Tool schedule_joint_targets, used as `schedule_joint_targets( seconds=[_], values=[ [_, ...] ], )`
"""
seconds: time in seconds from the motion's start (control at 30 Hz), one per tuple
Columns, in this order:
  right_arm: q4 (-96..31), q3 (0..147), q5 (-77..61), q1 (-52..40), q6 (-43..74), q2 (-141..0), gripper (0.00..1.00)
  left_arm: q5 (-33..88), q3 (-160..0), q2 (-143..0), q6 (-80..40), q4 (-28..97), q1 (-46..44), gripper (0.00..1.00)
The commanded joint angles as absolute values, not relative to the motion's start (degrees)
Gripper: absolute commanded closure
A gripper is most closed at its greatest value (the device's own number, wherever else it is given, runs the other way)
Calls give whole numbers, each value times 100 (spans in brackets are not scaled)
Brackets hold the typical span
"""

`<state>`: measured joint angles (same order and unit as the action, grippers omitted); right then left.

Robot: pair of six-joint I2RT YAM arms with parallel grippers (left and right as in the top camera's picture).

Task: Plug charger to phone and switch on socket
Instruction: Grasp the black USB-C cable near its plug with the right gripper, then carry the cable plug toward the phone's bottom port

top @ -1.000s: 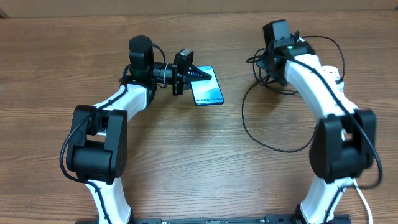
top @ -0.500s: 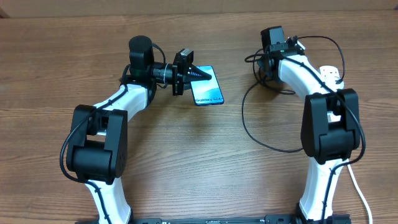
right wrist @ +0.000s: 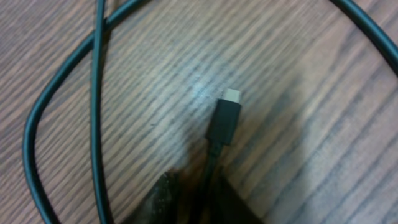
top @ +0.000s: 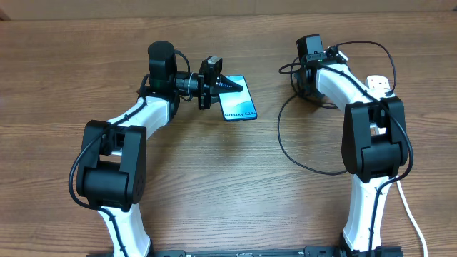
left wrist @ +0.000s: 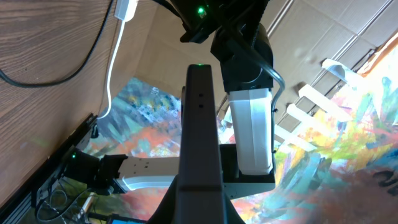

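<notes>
Wooden bench [top: 214,185], overhead view: the phone [top: 240,106] is held screen-up above the bench near the middle, toward the far edge. The left claw [top: 230,85] reaches in sideways, its clenched tips gripping the phone across its far part. The power strip [top: 379,84] sits toward the far right corner, partly behind the right arm [top: 350,86]. The black cable [top: 278,135] loops over the wood between phone and strip.

Left wrist view: the fingers [left wrist: 200,124] hold the phone, seen edge-on as one dark bar.

Right wrist view: the right claw [right wrist: 208,193], blurred, is still closing on the cable just behind its connector tip [right wrist: 225,119], which rests on the wood.
</notes>
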<state>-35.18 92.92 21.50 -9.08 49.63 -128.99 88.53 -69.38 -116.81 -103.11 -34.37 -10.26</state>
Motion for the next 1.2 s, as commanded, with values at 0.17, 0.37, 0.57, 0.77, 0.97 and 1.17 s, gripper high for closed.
schedule_joint_targets(
  seconds=[0.17, 0.37, 0.57, 0.77, 0.97, 1.17],
  values=[
    [-3673, 9347, 1363, -891, 4639, -13045, 96, 8943, -7087, -11690, -10158, -3476, -1015, 96],
    [-3723, 9347, 1072, -888, 3398, -12527, 96, 8943, -7089, -11690, -10156, -3476, -1015, 96],
    [-4375, 9347, 1059, -891, 2368, -11496, 96, 8943, -7087, -11690, -9972, -3479, -1015, 96],
    [-5500, 9347, 353, -875, 2104, -10309, 96, 9004, -7087, -11690, -9710, -3476, -1015, 96],
    [-7035, 9347, -1568, -904, 792, -9179, 96, 9052, -7089, -11690, -9723, -3481, -1007, 96],
    [-8283, 9345, -1968, -932, 419, -8219, 96, 9043, -7089, -11690, -9509, -3481, -958, 96]
  ],
)
